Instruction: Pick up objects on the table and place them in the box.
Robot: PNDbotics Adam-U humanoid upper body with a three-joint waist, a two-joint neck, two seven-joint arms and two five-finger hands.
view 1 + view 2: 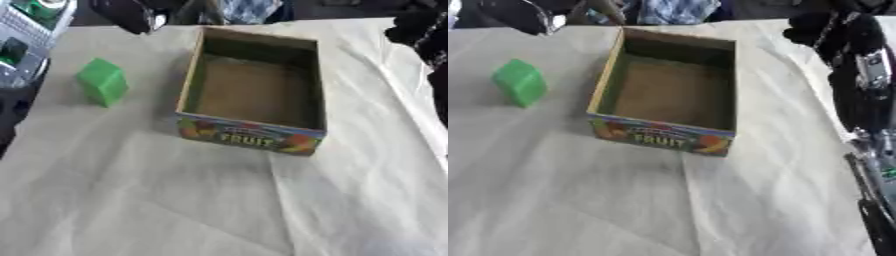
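An open cardboard box (254, 131) with a colourful FRUIT label on its near wall stands in the middle of the table. Its inside is bare brown card with nothing in it. A green block (102, 81) stands on the cloth to the left of the box, a short way off. My right hand (826, 29) shows as a dark shape at the upper right, beyond the box's far right corner and above the cloth. Its black and silver forearm (871, 90) runs down the right edge. Nothing is visible in that hand. My left hand shows in part at the top edge, left of the box.
A wrinkled white cloth (175, 200) covers the table. My left forearm, silver with green parts (26, 30), shows at the upper left. A dark object (127, 15) and some patterned fabric (245, 10) lie past the far edge.
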